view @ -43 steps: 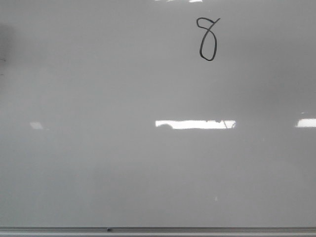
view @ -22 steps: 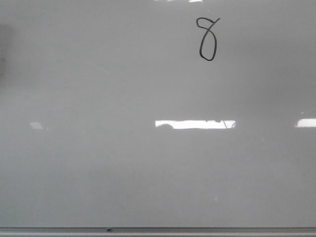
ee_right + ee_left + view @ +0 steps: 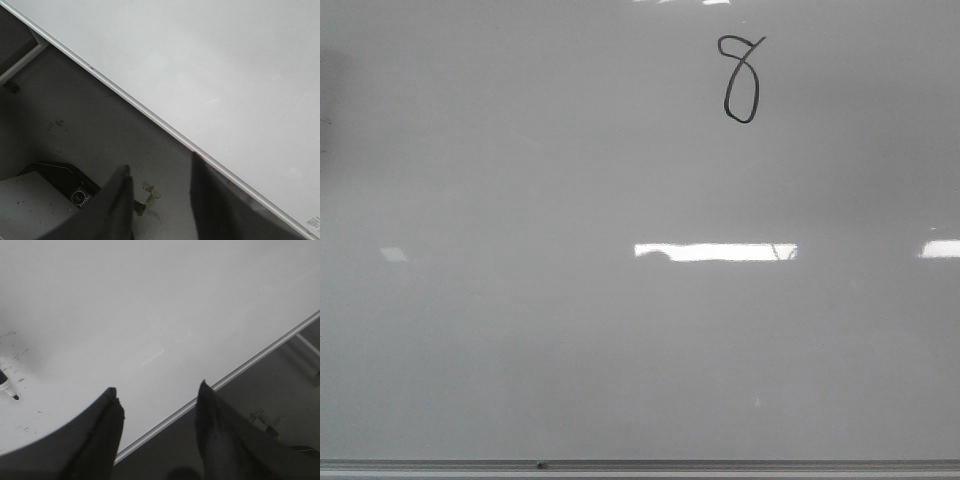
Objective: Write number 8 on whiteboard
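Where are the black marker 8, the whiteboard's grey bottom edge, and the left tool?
thin black hand-drawn marker figure 8 (image 3: 741, 80), front view, crossing of its loops
glossy pale grey whiteboard (image 3: 640, 465), front view, grey metal bottom edge
left tool (image 3: 158, 392), left wrist view, midway between its dark fingertips

A thin black line forms the number 8 (image 3: 741, 79), drawn on the pale grey-white whiteboard (image 3: 520, 330). The glossy surface is broken by bright white rectangular glare patches (image 3: 716, 251). A thin grey metal edge (image 3: 720, 465) is seen along the board's bottom, with 1 small dark spot on it. In the wrist views, the left gripper (image 3: 157, 395) and the right gripper (image 3: 160, 172) are shown with dark, near-black fingers. Small black specks (image 3: 17, 357) are scattered on the board in the left wrist view.
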`<action>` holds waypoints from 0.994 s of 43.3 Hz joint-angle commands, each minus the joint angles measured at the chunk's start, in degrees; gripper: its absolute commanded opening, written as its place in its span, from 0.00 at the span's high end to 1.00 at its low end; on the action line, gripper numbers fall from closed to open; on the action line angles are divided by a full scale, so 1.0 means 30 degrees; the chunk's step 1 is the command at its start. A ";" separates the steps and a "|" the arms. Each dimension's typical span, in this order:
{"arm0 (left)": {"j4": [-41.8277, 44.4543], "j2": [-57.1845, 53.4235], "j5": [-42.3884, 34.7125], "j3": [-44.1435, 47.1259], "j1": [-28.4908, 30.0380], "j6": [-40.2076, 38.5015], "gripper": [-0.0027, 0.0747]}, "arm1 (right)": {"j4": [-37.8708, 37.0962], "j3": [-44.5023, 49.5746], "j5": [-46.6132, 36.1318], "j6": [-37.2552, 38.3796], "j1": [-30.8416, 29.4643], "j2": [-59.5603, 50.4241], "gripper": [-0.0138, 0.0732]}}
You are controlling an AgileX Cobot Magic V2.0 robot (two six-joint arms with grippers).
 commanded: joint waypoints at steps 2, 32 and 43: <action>-0.0039 -0.0076 -0.1156 -0.0495 -0.0146 -0.0010 0.75 | -0.0149 -0.0567 -0.1151 0.0080 -0.0101 0.0012 0.80; -0.0077 -0.0076 -0.1280 -0.0495 -0.0146 -0.0010 0.99 | -0.0149 -0.0567 -0.1122 0.0080 -0.0101 0.0012 0.97; -0.0752 -0.2348 -0.2857 0.1588 0.2341 -0.0010 0.99 | -0.0149 -0.0567 -0.1140 0.0080 -0.0101 0.0012 0.97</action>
